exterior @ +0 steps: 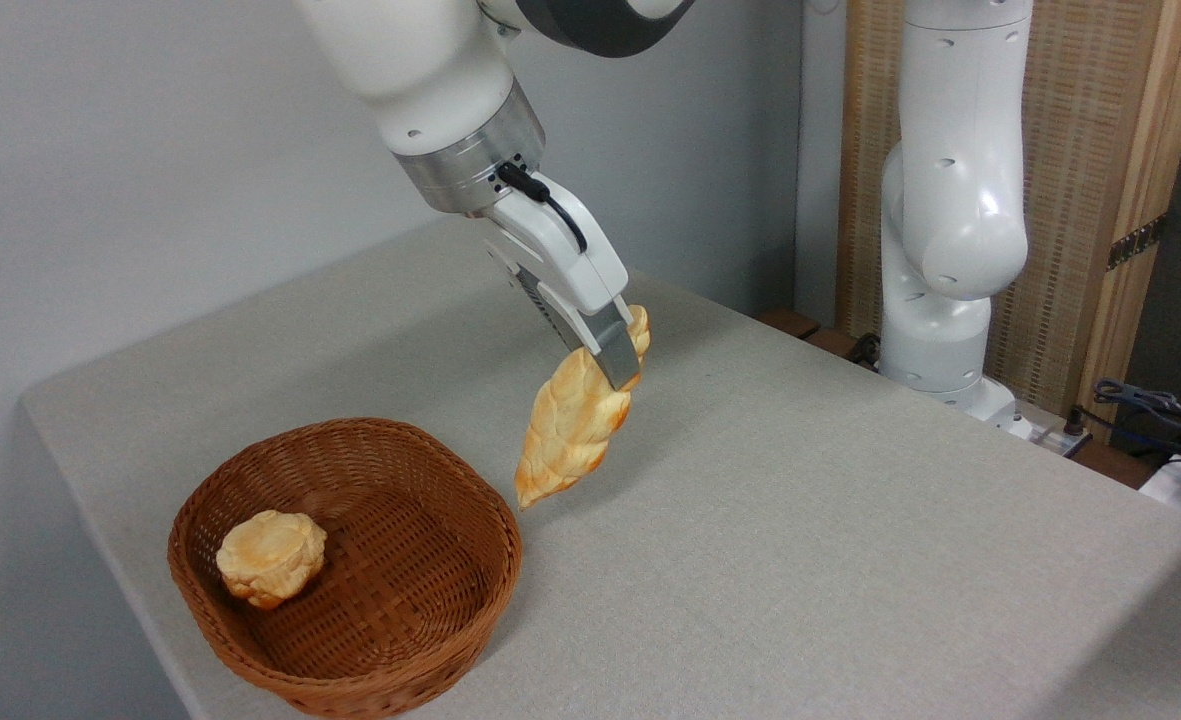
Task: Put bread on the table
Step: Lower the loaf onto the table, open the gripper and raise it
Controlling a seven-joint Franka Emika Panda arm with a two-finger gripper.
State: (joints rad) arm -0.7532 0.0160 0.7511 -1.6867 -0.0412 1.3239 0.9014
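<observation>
Woven wicker basket (350, 570) with round bun (271, 557); braided bread (572, 420) in pincer (618, 355) grip above the table (850, 520).

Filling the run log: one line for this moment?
gripper: shut on bread | bread: airborne, beside basket | bun: in basket

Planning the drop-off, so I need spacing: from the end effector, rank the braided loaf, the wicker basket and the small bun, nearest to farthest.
1. Braided loaf: clamped in the end effector, hanging tilted above the table.
2. Wicker basket: lower left of the end effector, its near rim just past the loaf's low tip.
3. Small bun: farthest, lying in the basket's left part.
</observation>
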